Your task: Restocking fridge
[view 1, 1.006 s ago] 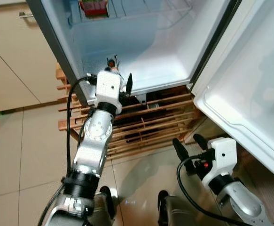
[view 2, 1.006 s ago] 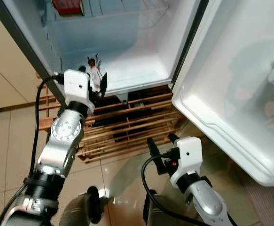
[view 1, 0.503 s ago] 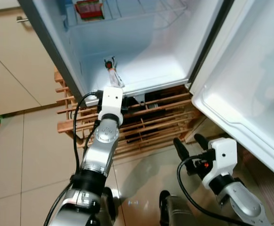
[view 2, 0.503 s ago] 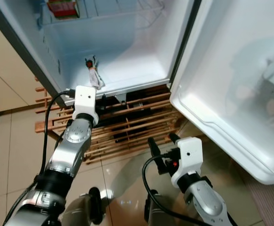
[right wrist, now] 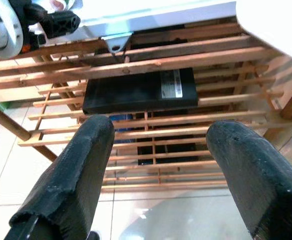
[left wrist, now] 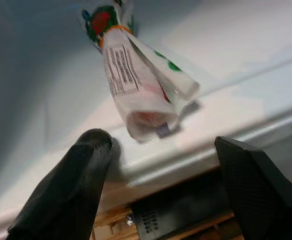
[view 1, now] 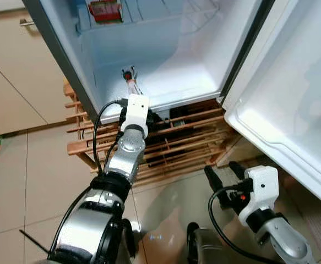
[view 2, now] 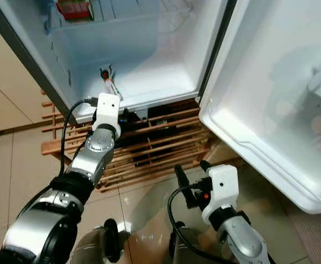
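Observation:
A white plastic packet (left wrist: 135,85) with a red and green printed end lies on the fridge's white floor (view 1: 171,82), near its front lip. My left gripper (left wrist: 160,142) is open just in front of the packet, with a black finger (left wrist: 88,170) to each side and nothing touching it. From the head, the left wrist (view 1: 135,107) sits at the fridge's front edge, below the packet (view 1: 130,81). My right gripper (view 1: 224,173) hangs low over the tiled floor, open and empty.
The fridge door (view 1: 292,110) stands open on the right. A slatted wooden rack (view 1: 177,143) under the fridge holds a black box (right wrist: 140,90). A red carton (view 1: 108,10) sits in the drawer at the back. Beige cabinets (view 1: 17,71) are on the left.
A second ago my left gripper was raised around the packet. It has since moved down to the fridge's front edge; the packet lies free. The right arm has barely moved.

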Robot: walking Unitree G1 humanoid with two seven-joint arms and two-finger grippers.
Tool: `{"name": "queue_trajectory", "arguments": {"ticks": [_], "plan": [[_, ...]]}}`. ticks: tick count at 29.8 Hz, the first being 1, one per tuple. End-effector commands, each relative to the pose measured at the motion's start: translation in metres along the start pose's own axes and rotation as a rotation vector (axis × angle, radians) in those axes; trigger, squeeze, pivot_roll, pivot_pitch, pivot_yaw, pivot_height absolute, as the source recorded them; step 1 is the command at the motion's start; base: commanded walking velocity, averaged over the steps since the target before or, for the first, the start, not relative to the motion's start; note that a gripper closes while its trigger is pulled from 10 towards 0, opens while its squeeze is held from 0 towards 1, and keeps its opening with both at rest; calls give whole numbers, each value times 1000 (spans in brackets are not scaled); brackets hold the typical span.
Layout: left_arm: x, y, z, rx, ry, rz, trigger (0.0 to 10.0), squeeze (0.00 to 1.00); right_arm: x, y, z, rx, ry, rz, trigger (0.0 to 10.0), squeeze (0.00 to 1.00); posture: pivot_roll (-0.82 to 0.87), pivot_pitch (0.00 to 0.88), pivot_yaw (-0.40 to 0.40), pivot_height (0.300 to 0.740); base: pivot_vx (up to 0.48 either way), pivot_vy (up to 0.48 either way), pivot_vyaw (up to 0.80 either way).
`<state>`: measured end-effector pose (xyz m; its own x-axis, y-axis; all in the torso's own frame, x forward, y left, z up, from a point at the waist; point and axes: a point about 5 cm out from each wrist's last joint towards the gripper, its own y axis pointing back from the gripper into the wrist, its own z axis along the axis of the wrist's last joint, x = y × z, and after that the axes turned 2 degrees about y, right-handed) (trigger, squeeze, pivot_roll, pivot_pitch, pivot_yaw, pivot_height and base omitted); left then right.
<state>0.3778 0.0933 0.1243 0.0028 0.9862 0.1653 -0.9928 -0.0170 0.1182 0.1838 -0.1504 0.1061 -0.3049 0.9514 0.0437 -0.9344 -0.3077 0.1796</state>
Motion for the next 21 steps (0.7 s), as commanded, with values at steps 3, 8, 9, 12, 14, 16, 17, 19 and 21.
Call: {"name": "queue_trajectory", "arguments": {"ticks": [3,8,9,12,14,16,17,19,21], "plan": [[2,-6,7,-11,-3,27,10000,0,0,7,2,1,12,-13,10000,0,-322,252,12,740,0,0,0],[5,-11,18,-35,10,37,10000,0,0,8,2,1,12,-17,10000,0,-322,257,14,740,0,0,0],[6,-12,21,-42,3,39,10000,0,1,8,2,1,12,-17,10000,0,-322,258,14,740,0,0,0],[11,-16,32,-62,30,53,10000,0,3,8,2,2,9,-16,10000,0,-323,262,15,740,0,0,0],[12,-17,34,-64,37,56,10000,0,3,8,3,2,9,-15,10000,0,-323,263,16,740,0,0,0],[17,-19,38,-62,40,72,10000,0,4,8,2,2,7,-17,10000,0,-322,261,20,740,0,0,0],[18,-19,38,-60,38,77,10000,0,4,7,2,2,6,-18,10000,0,-321,261,23,740,0,0,0],[20,-20,37,-53,41,83,10000,0,4,7,3,1,4,-19,10000,0,-321,260,24,740,0,0,0],[20,-20,37,-53,39,83,10000,0,4,7,3,0,4,-20,10000,0,-321,260,24,740,0,0,0]]}}
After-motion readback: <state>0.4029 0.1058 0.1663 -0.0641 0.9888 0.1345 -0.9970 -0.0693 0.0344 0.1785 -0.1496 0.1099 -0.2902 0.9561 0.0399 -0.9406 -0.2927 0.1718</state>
